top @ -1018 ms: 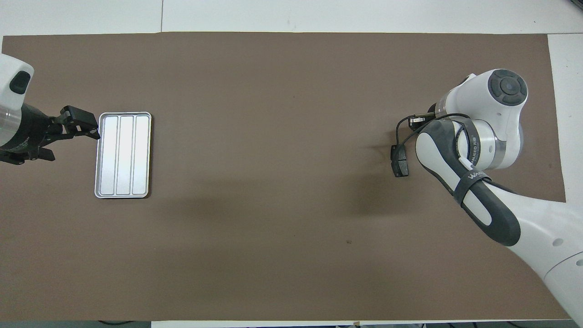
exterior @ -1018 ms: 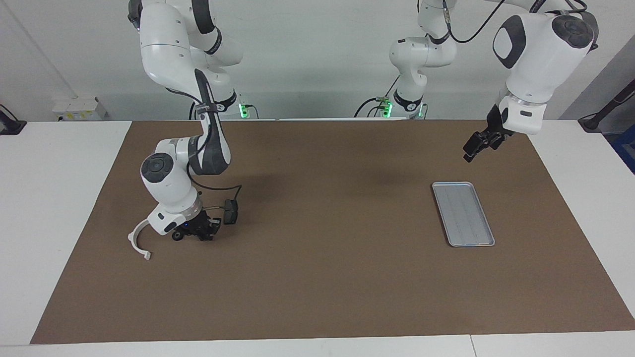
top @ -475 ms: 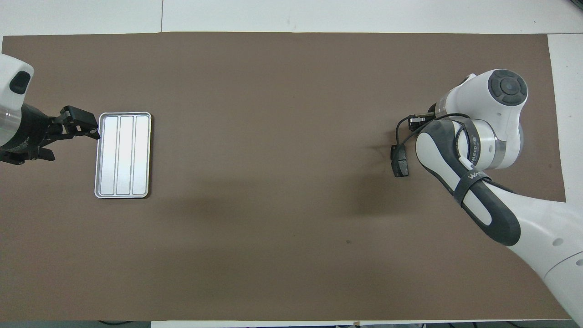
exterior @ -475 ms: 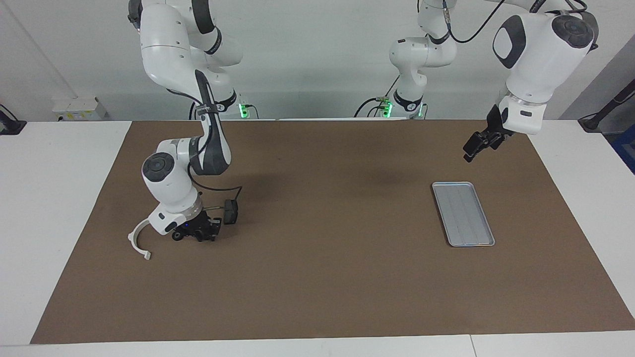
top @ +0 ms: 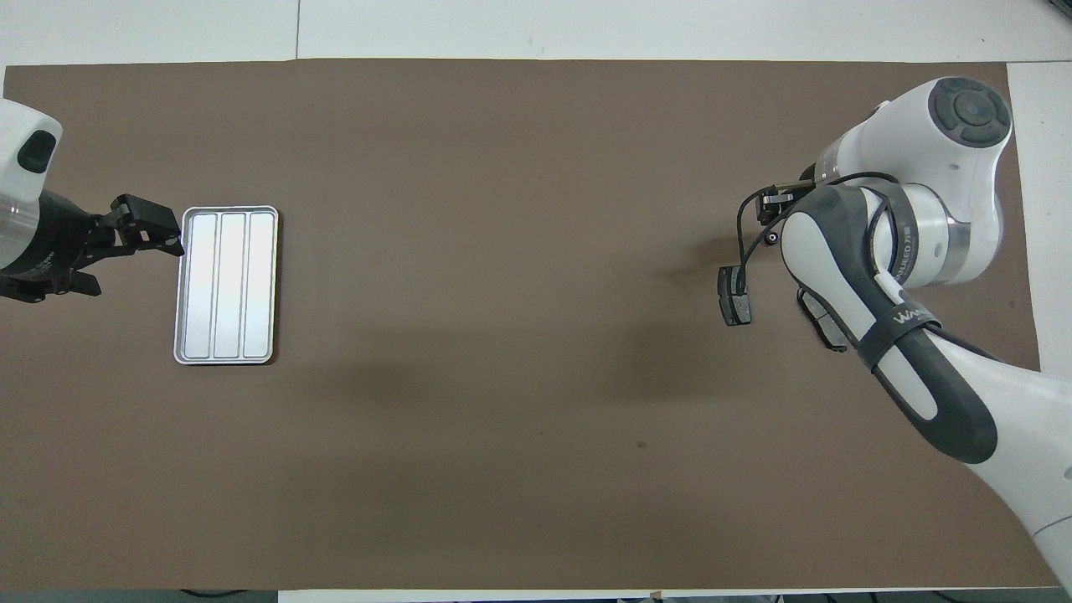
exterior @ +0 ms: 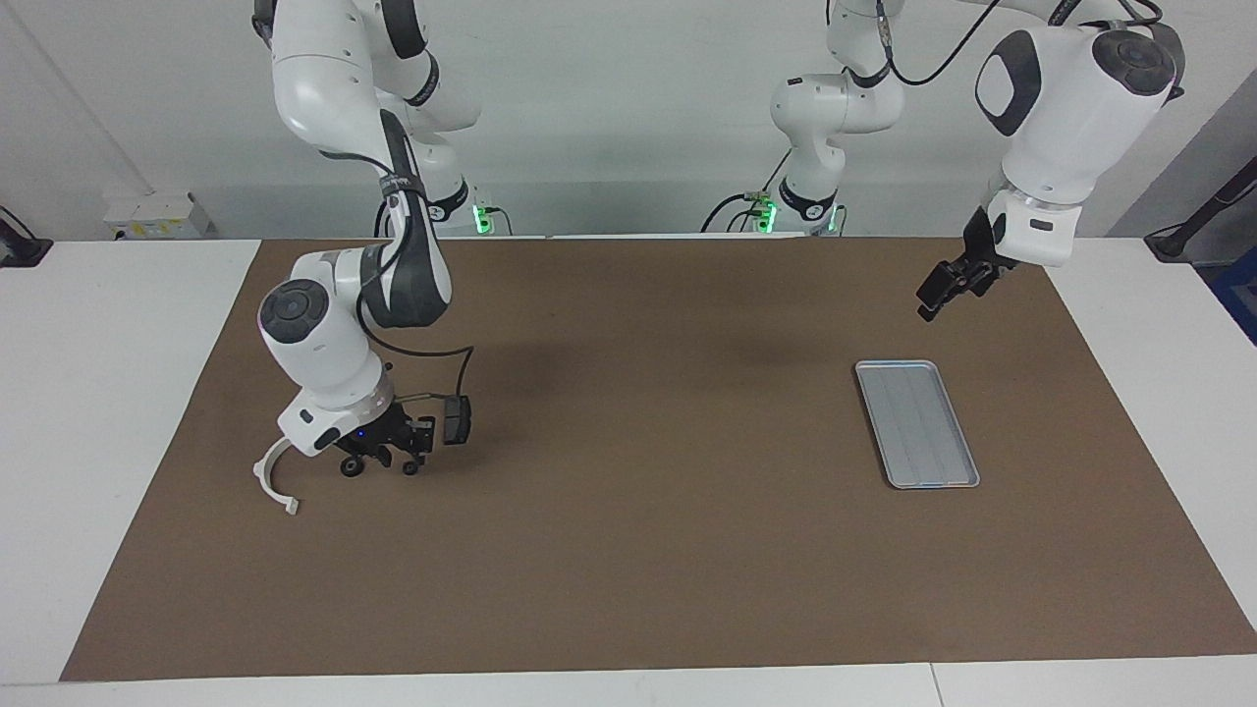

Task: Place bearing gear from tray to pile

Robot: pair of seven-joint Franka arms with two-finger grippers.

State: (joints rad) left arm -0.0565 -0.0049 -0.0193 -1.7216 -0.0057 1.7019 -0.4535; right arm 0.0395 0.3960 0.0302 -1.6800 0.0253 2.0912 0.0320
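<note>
Facing view shows the right pincer point(exterior: 381, 460) low over the pile, at the right arm's end of the worktop point(exterior: 638, 570). I cannot tell whether it is spread or pressed together. Just beneath it sits a small dark round piece point(exterior: 347, 467). This may be the bearing gear, though I cannot say whether the pincer touches it or has let it go.

Around the pincer lie the pile's parts. A white plastic arc bracket point(exterior: 269, 479), thin and semicircular, curves just beside the wrist. A dark grey brake-pad piece point(top: 734, 296), flat and matte, lies toward the middle of the worktop. A second pad point(top: 824, 319) is half hidden under the arm in the overhead view.

Well apart, at the left arm's end, the tray point(exterior: 917, 424) lies with its long axis running toward and away from the robots. It is dull silver metal, grooved lengthwise, and nothing rests in it. So the gear is judged not yet across, and the right arm is the one at hand.

The left pincer point(exterior: 945, 288) waits in the air near the tray's robot-side end, wide open.
</note>
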